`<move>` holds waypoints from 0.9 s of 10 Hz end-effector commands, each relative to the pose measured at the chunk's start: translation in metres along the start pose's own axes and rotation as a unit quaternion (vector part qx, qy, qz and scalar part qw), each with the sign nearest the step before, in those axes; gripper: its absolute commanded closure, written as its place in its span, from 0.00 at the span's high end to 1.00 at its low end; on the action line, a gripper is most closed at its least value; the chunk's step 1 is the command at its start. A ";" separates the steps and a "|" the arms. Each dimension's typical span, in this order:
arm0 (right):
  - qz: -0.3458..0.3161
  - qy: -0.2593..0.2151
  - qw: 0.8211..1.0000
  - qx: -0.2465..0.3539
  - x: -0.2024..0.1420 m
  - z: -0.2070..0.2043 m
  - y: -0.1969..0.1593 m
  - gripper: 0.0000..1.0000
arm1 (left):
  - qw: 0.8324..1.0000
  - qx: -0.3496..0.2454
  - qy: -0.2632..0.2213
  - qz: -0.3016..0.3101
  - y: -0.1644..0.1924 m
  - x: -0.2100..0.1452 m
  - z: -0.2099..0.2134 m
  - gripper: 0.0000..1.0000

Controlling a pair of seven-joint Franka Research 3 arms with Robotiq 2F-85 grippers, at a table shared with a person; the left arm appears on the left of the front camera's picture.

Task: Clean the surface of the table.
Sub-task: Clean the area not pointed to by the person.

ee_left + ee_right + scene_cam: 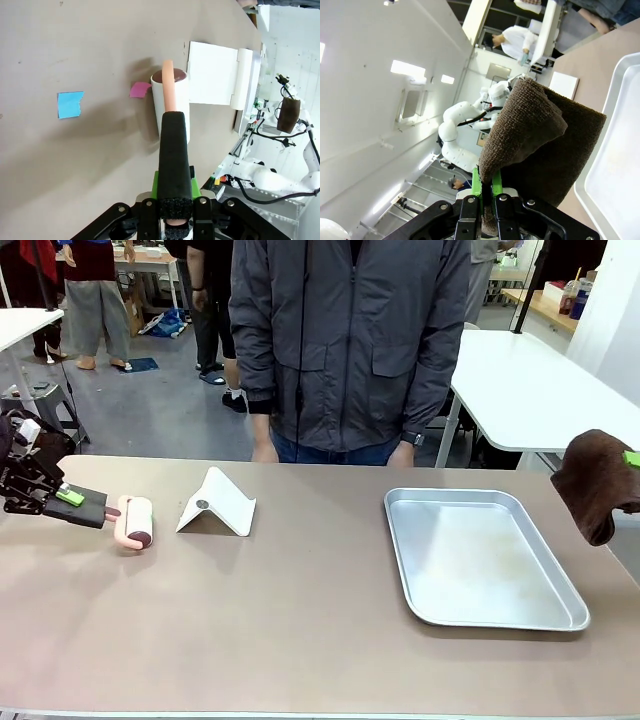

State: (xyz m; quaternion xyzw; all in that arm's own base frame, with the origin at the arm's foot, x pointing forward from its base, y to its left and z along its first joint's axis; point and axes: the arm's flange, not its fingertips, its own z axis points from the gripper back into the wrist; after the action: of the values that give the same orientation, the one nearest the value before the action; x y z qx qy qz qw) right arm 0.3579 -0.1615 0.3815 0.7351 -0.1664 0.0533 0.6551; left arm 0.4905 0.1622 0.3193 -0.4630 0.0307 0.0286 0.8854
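Table (300,640) fills your front view, its brownish-tan top running edge to edge, with a person (350,340) in a grey jacket standing at the far side, both hands at its edge. On your right half lies a silver metal tray (398,550). Above the table's right end, your right gripper (630,458) is clamped on a bunched brown cloth (595,485), which hangs clear of the tabletop; your right wrist view shows the green pads pinching its fold. Left of centre stands a white folded stand (217,505). Just beside it, your left gripper (72,498) grips the pink handle of a lint roller (135,522), its roll down on the table. A blue paper scrap (70,104) and a pink one (140,90) lie nearby.
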 end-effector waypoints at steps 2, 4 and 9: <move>0.006 -0.001 1.000 0.007 0.000 -0.001 0.006 0.09 | 1.000 -0.026 -0.002 -0.002 -0.004 -0.012 0.018 0.22; 0.006 -0.001 1.000 0.007 0.000 -0.001 0.006 0.09 | 0.998 -0.054 -0.038 -0.006 -0.007 -0.016 0.047 0.22; 0.006 -0.001 1.000 0.007 0.000 -0.001 0.006 0.09 | 0.988 -0.122 -0.090 0.008 0.011 -0.031 0.105 0.22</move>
State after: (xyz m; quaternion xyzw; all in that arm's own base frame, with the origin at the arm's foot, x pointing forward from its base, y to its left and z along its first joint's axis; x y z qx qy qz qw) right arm 0.3579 -0.1616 0.3816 0.7351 -0.1665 0.0534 0.6550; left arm 0.4606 0.2469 0.3712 -0.5392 -0.0464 0.0856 0.8365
